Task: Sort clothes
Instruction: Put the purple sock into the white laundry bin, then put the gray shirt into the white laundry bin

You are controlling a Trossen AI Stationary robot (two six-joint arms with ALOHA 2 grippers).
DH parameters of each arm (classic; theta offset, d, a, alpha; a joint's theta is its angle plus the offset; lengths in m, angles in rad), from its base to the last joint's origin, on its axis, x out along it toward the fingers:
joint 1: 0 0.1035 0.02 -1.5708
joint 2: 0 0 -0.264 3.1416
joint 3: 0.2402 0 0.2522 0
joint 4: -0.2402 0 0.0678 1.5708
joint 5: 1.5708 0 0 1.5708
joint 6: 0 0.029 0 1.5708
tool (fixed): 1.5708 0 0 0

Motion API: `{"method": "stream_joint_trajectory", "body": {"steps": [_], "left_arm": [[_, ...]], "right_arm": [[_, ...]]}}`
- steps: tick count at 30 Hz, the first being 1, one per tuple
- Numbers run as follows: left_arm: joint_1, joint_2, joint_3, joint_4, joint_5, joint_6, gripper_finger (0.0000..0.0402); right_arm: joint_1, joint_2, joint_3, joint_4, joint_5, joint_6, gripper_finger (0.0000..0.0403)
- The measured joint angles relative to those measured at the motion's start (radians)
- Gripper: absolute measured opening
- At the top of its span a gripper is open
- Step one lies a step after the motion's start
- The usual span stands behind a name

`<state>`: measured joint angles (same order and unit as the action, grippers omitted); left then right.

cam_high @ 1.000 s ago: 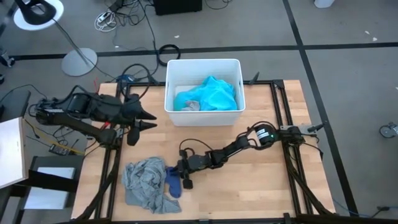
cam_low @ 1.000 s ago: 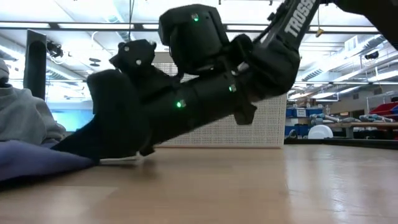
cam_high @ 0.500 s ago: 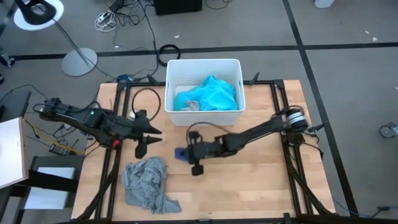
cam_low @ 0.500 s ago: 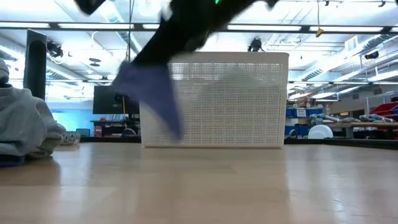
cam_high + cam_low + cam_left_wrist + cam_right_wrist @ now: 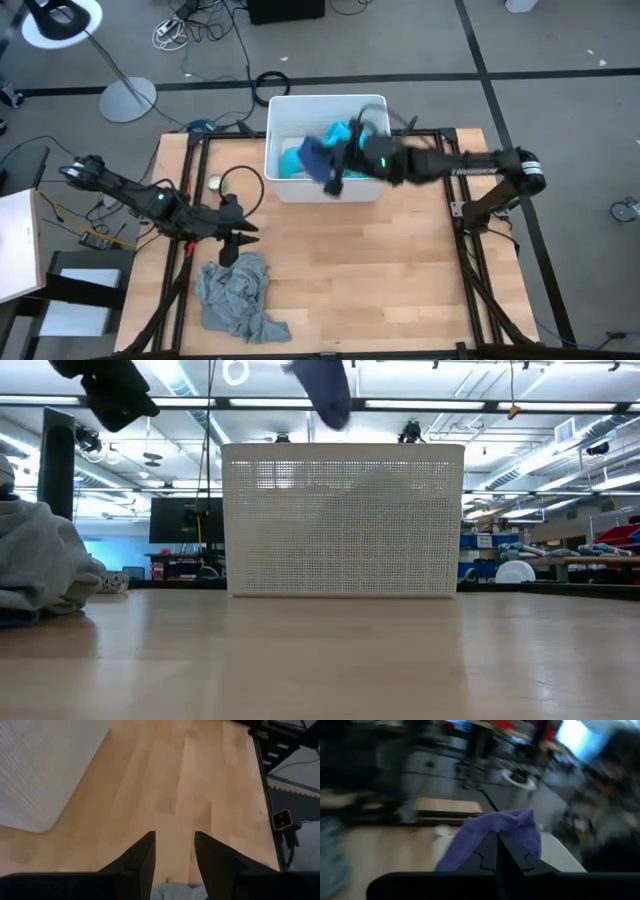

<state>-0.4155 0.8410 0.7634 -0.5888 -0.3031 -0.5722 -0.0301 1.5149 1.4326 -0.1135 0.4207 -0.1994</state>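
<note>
While the right gripper [image 5: 338,176] hangs over the near-left part of the white bin [image 5: 375,104], its fingers are pinched tight on a small blue sock [image 5: 316,158], which dangles limp above the bin's rim. Inside the bin lies a bright turquoise garment [image 5: 345,139]. From table height, the sock [image 5: 322,387] shows high above the bin's perforated near wall [image 5: 343,520]. Through the right wrist camera, the knit purple-blue cloth bunches just past the closed fingertips.

On the near left of the wooden table [image 5: 400,270], a crumpled grey shirt [image 5: 236,297] lies in a loose heap. The left gripper [image 5: 229,251] hovers at the shirt's far edge, fingers parted and holding nothing; a bit of grey cloth shows between them in the left wrist view.

Both pieces look light, soft and floppy, so they will likely sag and fold when lifted. A raised fold near the shirt's middle seems the best place to pinch, so less cloth trails.
</note>
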Motion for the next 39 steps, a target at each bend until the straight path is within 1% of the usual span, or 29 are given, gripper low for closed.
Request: {"method": "stream_joint_trajectory", "body": {"steps": [4, 6, 9, 13, 18, 21, 25, 28, 33, 39], "left_arm": [[-0.018, 0.0, -0.002, -0.003, 0.0, -0.025, 0.0142], [-0.022, 0.0, -0.002, -0.005, 0.0, -0.039, 0.0142], [-0.03, 0.0, -0.002, -0.008, 0.0, -0.044, 0.0142], [-0.034, -0.001, -0.002, -0.031, 0.0, -0.063, 0.0142], [-0.034, -0.002, -0.002, -0.089, 0.0, -0.096, 0.0142], [-0.038, -0.002, -0.001, -0.138, 0.01, -0.142, 0.0142], [-0.067, 0.013, -0.001, -0.212, 0.013, -0.233, 0.0142], [-0.096, 0.049, -0.001, -0.223, 0.009, -0.28, 0.0142], [-0.165, 0.145, -0.001, -0.209, 0.009, -0.351, 0.0142], [-0.252, 0.262, -0.001, -0.186, 0.04, -0.458, 0.0142]], "right_arm": [[-0.154, 0.002, 0.0, -0.006, -0.011, 0.278, 0.0012], [-0.216, 0.019, 0.0, -0.037, -0.028, 0.364, 0.0024], [-0.282, 0.041, -0.002, -0.1, -0.055, 0.39, 0.0045], [-0.31, 0.037, -0.001, -0.153, -0.066, 0.416, 0.0079], [-0.3, 0.002, -0.001, -0.284, -0.069, 0.405, 0.0123], [-0.284, -0.036, 0.0, -0.415, -0.075, 0.4, 0.0142], [-0.252, -0.086, 0.0, -0.599, -0.076, 0.436, 0.0154], [-0.212, -0.104, 0.0, -0.709, -0.076, 0.463, 0.0158], [-0.131, -0.137, -0.033, -0.778, -0.076, 0.477, 0.0157], [-0.033, -0.192, -0.082, -0.803, -0.076, 0.561, 0.0157]]}}
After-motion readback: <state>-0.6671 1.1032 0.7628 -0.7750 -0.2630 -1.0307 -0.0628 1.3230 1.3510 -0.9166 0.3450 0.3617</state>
